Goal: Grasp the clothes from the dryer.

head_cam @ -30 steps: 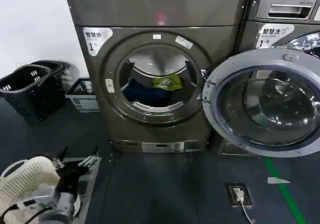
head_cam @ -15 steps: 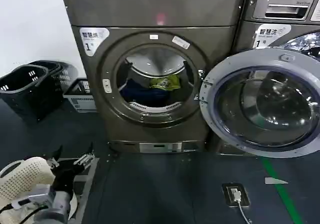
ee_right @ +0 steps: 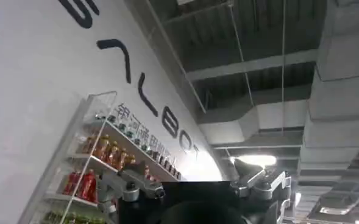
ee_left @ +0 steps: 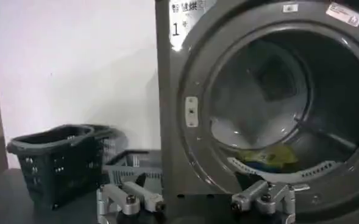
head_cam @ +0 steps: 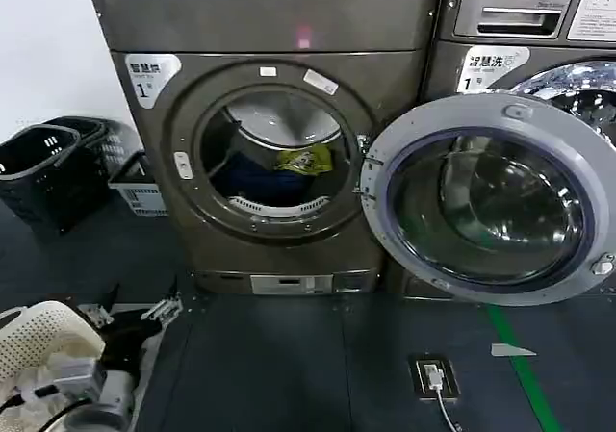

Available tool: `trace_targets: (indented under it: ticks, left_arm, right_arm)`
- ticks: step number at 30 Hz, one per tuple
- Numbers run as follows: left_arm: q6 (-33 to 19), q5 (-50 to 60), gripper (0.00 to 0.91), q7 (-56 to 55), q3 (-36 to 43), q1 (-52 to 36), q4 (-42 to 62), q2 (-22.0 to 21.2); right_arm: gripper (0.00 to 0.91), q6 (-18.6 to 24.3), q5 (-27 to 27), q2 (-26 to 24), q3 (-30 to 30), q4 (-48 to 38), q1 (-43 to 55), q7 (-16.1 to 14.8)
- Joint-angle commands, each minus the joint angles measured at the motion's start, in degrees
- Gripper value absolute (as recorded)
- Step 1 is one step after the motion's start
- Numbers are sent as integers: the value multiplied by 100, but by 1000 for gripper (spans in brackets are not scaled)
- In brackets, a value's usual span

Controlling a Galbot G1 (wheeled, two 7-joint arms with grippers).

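The dryer (head_cam: 260, 28) stands ahead with its round door (head_cam: 486, 196) swung open to the right. Inside the drum lie the clothes: a dark navy heap (head_cam: 252, 177) with a smaller yellow-green garment (head_cam: 303, 159) on top. My left gripper (head_cam: 142, 302) hangs low at the left, well short of the dryer, open and empty. Seen from the left wrist, that gripper (ee_left: 194, 204) faces the porthole, where the yellow-green garment (ee_left: 267, 157) shows. My right gripper (ee_right: 197, 189) points up toward a ceiling and a wall, open, holding nothing.
Black baskets (head_cam: 43, 167) and a grey crate (head_cam: 135, 190) stand left of the dryer. A white perforated basket (head_cam: 43, 341) sits beside my left arm. An LG machine (head_cam: 520, 28) is on the right. A floor socket with a cable (head_cam: 433, 379) and a green line (head_cam: 525, 374) mark the dark floor.
The dryer and its open door have slid leftward in the head view. My left gripper stays low at the left, still open.
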Motion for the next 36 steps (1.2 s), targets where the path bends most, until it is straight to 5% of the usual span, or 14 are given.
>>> trace_targets:
  ticks: [1, 36]
  left_arm:
    - [-43, -14, 907, 146, 98, -67, 83, 30]
    - [-526, 213, 907, 716, 470, -235, 246, 97]
  right_arm:
    - [907, 7, 2, 7, 4, -2, 2, -2]
    - [907, 307, 468, 30, 152, 108, -150, -295]
